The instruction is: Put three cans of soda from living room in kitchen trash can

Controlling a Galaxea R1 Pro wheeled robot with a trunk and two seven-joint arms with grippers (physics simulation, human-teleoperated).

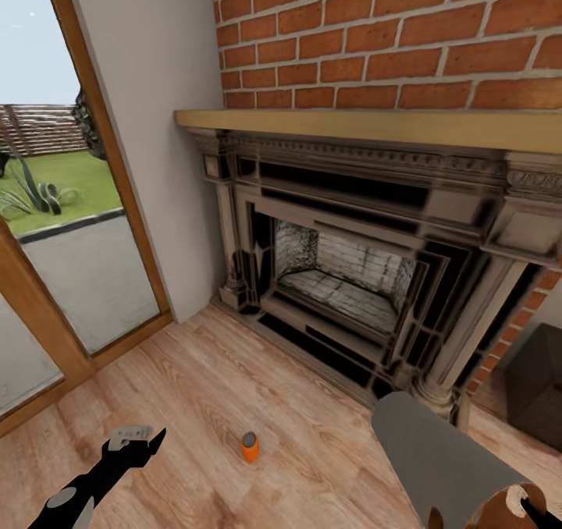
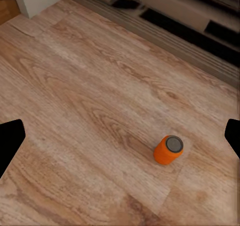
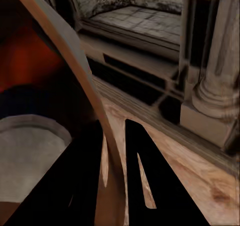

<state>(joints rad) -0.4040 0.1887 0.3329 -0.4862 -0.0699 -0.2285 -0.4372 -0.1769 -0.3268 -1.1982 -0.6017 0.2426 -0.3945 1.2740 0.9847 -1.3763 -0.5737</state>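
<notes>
One orange soda can (image 1: 249, 447) with a silver top stands upright on the wood floor in front of the brick fireplace (image 1: 351, 279). My left gripper (image 1: 136, 439) hovers to the can's left, open, with nothing between its fingers; in the left wrist view the can (image 2: 168, 150) lies ahead of the wide-apart fingers (image 2: 11, 141). My right gripper (image 3: 114, 181) is shut on the rim of the grey trash can (image 1: 437, 455), held at the lower right. Inside the bin I see an orange shape (image 3: 30, 56) and a dark blue can with a silver top (image 3: 27, 141).
The fireplace's raised hearth ledge (image 1: 312, 342) runs just beyond the can. A glass door with a wood frame (image 1: 94, 225) is at the left. A dark box (image 1: 535, 392) stands on the floor at the right, past the fireplace column (image 1: 457, 357).
</notes>
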